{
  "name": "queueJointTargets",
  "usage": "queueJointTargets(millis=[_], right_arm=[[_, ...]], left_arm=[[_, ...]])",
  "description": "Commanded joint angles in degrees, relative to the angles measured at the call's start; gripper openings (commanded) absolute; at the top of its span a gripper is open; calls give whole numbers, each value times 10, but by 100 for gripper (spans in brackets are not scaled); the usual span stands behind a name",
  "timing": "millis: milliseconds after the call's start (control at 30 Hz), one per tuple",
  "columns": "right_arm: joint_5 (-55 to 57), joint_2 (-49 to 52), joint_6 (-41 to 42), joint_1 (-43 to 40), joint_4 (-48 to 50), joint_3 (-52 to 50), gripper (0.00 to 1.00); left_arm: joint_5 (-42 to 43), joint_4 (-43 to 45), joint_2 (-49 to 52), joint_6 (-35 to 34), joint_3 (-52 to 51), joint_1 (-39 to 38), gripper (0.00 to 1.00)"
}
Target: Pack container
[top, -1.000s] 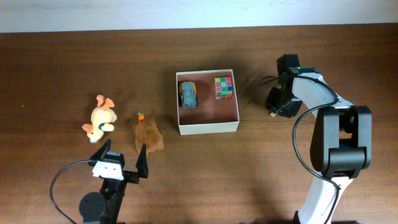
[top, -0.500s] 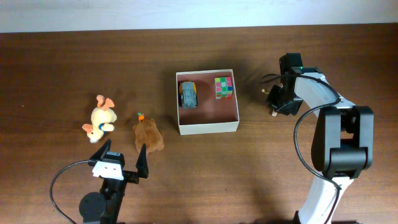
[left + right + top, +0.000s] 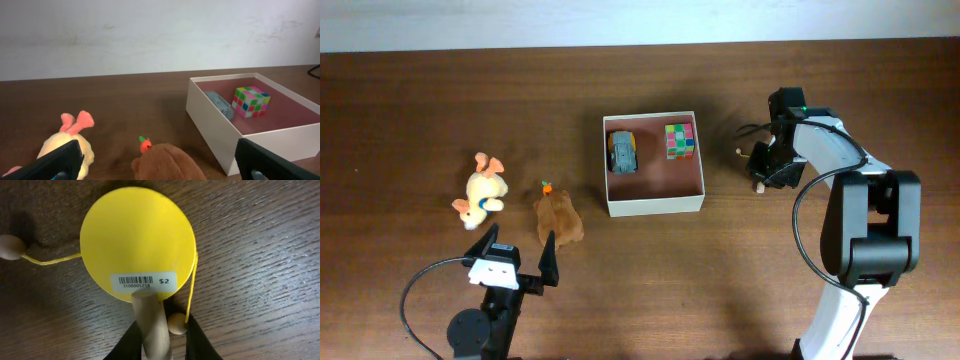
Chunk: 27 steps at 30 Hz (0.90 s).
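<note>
**Container mid-tabletop, right tool on the drum**

Container sits open at the middle of the tabletop. A grey car lies in its far-left part and a coloured cube in its far-right corner, the two apart from each other.

Right of the container, and clear of its wall, the right tool points down at a yellow drum lying flat on the wood. Its jaws are drawn in narrow and pinch the wooden handle. One bead on its string sits just beside the handle, the other bead lies out to the side.

Well left of the container lie a brown plush, with a small orange carrot at its far end, and a yellow plush further left. The left tool hangs just near of the brown plush, jaws spread wide and holding nothing.
</note>
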Motion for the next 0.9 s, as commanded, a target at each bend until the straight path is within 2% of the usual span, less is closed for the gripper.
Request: queueJointTargets(millis=[0,233,333,400,433,667,867], right_arm=[[-18,48,-10,4,-10,-32,19],[-17,47,-15,4,-14,-32,19],[-17,48,-15,4,-25,-32,28],[-17,47,-15,4,-34,-32,39],[-17,48,-15,4,-38,-32,40],[-36,48,-15,4,-64,-32,39],[-72,48,-15,8,-37,-32,35]], left_arm=[[6,1,-4,7,-4,2,99],[6,1,-4,7,-4,2,99],[6,1,-4,7,-4,2,99],[6,1,-4,7,-4,2,99],[6,1,-4,7,-4,2,99],[6,1,-4,7,-4,2,99],[6,1,-4,7,-4,2,99]])
